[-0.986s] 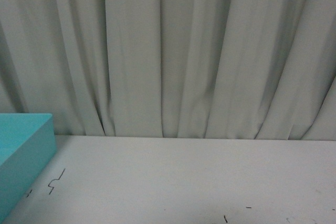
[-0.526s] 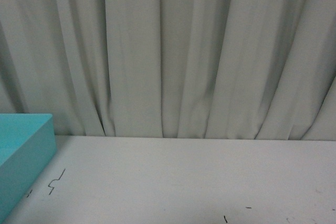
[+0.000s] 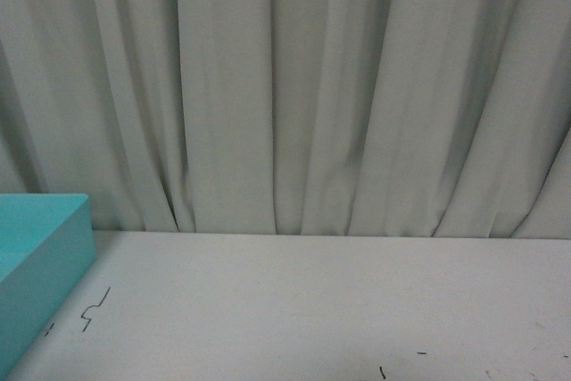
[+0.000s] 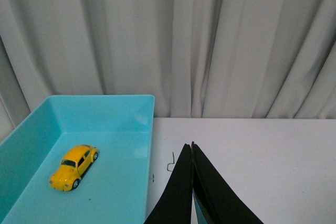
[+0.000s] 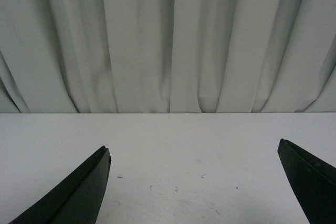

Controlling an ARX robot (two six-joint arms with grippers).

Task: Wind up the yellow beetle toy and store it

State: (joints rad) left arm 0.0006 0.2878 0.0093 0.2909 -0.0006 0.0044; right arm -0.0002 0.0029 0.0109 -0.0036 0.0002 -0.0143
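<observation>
Status, by my reading: yellow beetle toy [image 4: 74, 167] sits wheels-down inside the turquoise tray [image 4: 148, 129], at about ten o'clock from the rig, so storing looks done; winding I cannot confirm. Left end effector [image 4: 192, 148] is pinched closed on nothing, right end effector [image 5: 193, 145] spread wide, empty. Toy glossy, rounded; tray smooth, straight-walled; worktop [image 3: 312, 310] matte white, scuffed.
</observation>
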